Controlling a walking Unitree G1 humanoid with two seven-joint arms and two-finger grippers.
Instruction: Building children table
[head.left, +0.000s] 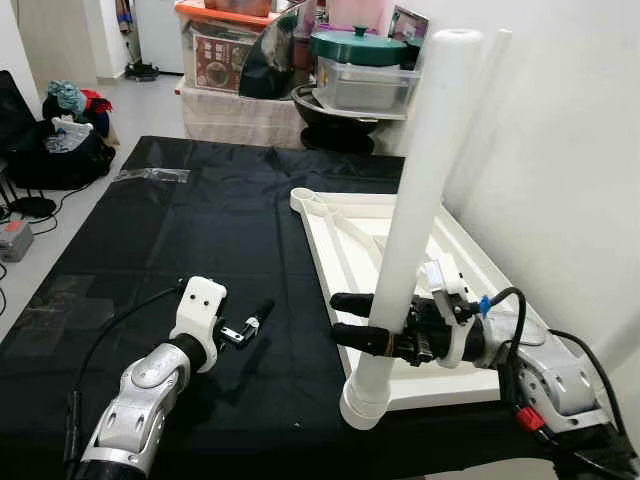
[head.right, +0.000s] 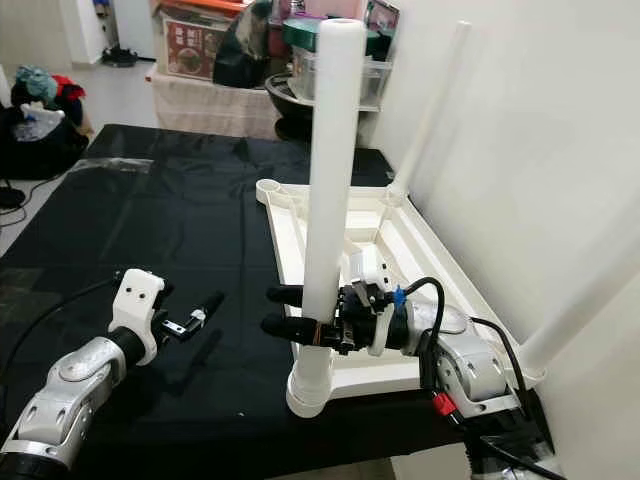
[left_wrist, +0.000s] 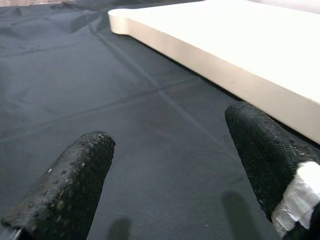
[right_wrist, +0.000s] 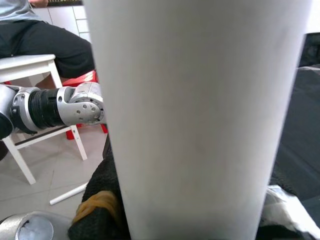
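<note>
While the right gripper (head.left: 352, 320) clamps the white leg (head.left: 415, 210) low on its shaft, the leg stands nearly upright, its foot in the near corner socket of the upturned tabletop (head.left: 345, 260), which lies on the black mat (head.left: 200, 230). To do this step well, the robot would probably keep the leg plumb over the socket and turn or press it straight down, not sideways, so it seats without binding; the free left gripper (head.left: 250, 328), spread and holding nothing, hovers over the mat well to the left of the leg and could steady the tabletop's edge.

In the right eye view, a second leg (head.right: 430, 105) stands at the far corner beyond the held one, thin against the wall. How deep the held leg sits in its socket cannot be judged.

In the left wrist view, the two black fingers (left_wrist: 65, 185) gape over bare mat, with the tabletop's rim ahead of them.

In the right wrist view, the leg blocks most of the frame; beside it the left arm (right_wrist: 60, 107) and a seated person on a white stool (right_wrist: 30, 65) are partly cut off.
</note>
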